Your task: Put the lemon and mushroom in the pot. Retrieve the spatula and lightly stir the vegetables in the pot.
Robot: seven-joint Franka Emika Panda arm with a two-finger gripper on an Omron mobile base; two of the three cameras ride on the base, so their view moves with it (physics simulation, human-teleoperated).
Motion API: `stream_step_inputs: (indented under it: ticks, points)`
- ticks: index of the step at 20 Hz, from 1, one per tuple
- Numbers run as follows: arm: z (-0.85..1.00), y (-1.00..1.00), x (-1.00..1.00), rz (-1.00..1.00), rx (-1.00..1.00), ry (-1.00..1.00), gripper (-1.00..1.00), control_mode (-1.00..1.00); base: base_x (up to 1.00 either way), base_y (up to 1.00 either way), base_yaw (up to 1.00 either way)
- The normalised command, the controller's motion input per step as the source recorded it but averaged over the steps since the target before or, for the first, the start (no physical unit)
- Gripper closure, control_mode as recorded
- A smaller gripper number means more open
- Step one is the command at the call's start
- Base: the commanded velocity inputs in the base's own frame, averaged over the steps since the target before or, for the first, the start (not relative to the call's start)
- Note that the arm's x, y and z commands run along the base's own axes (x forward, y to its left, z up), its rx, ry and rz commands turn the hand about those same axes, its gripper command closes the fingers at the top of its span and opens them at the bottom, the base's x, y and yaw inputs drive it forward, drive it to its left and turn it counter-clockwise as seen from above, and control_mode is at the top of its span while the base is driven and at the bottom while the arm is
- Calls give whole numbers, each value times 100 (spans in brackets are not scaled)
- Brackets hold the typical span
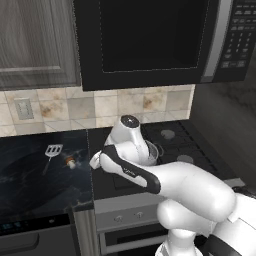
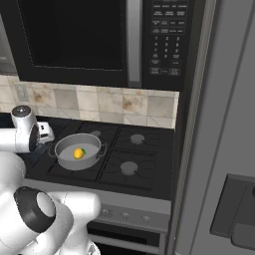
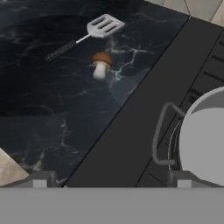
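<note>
**Desk:** Hand view first — what is the gripper point(image 3: 112, 183) doing?

**Photographer:** It is hanging with its jaws spread wide and nothing between them, looking down across the seam where the dark marbled surface point(image 3: 52, 113) is meeting the stove point(image 3: 144, 118). One handle of the pot point(image 3: 205, 144) is showing just beside it, at the right edge of that view.

**Desk:** And the lemon?

**Photographer:** The lemon point(image 2: 78, 153) is already sitting inside the pot, on its pale floor, as the right base view is showing. That first part is looking done.

**Desk:** The mushroom?

**Photographer:** The mushroom point(image 3: 101, 64) is lying on the surface, well apart from the pot, with its brown cap pointing away from the gripper. It is waiting to be picked up.

**Desk:** The spatula?

**Photographer:** The spatula point(image 3: 89, 33) is lying flat just beyond the mushroom, near it but not touching, slotted head toward the tiled wall point(image 3: 205, 11). It is looking untouched.

**Desk:** So where is the job standing?

**Photographer:** Roughly a third along, I am judging: the mushroom's move, the fetching of the spatula and the stirring are all remaining.
</note>
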Motion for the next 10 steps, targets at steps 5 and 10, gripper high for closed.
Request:
stream_step_inputs:
  ticks: [5, 10]
  points:
    - [0, 37, 7, 0, -7, 30, -100, -100, 0, 0, 0]
    - [0, 29, 10, -3, -10, 33, -100, -100, 0, 0, 0]
